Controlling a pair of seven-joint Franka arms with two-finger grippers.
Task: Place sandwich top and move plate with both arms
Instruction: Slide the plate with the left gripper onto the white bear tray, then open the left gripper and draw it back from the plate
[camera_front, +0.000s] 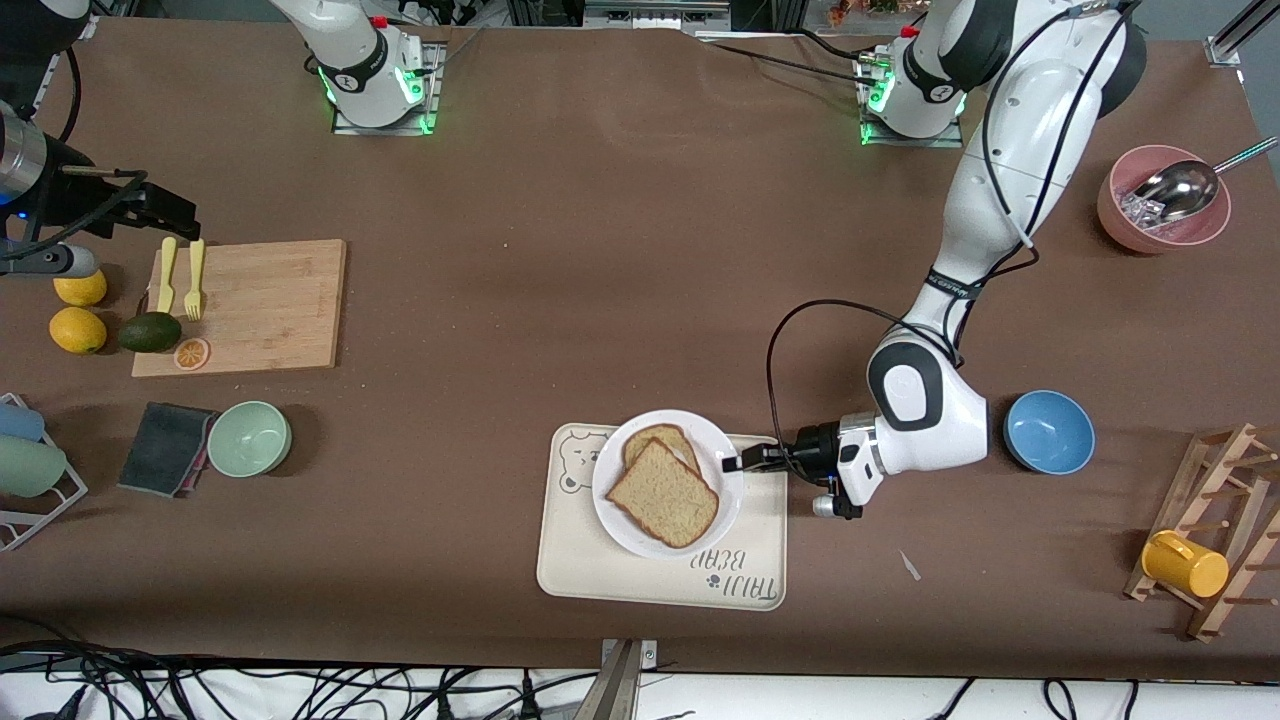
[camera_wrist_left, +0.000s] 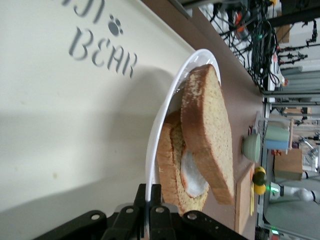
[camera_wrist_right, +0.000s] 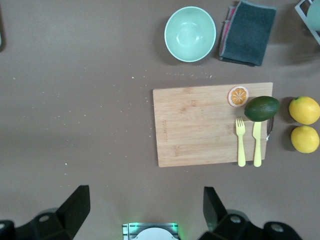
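Note:
The white plate (camera_front: 728, 500) is held above the cream bear-printed tray (camera_front: 600, 570). The sandwich top (camera_front: 663, 493), a plain brown speckled slice, lies askew on the lower slice (camera_front: 660, 438). In the left wrist view the top slice (camera_wrist_left: 207, 130) leans over the lower slice with fried egg (camera_wrist_left: 192, 175). My left gripper (camera_front: 735, 462) is shut on the plate's rim (camera_wrist_left: 165, 115) at the side toward the left arm's end; its jaws (camera_wrist_left: 151, 189) pinch the edge. My right gripper (camera_front: 150, 205) hangs open and empty (camera_wrist_right: 145, 210) over the table beside the cutting board.
A wooden cutting board (camera_front: 250, 305) with yellow fork and knife, an avocado and two lemons lie at the right arm's end. A green bowl (camera_front: 249, 438) and dark cloth are nearer the camera. A blue bowl (camera_front: 1049, 432), a pink bowl (camera_front: 1160, 212) and a wooden rack with a yellow cup (camera_front: 1185, 563) are at the left arm's end.

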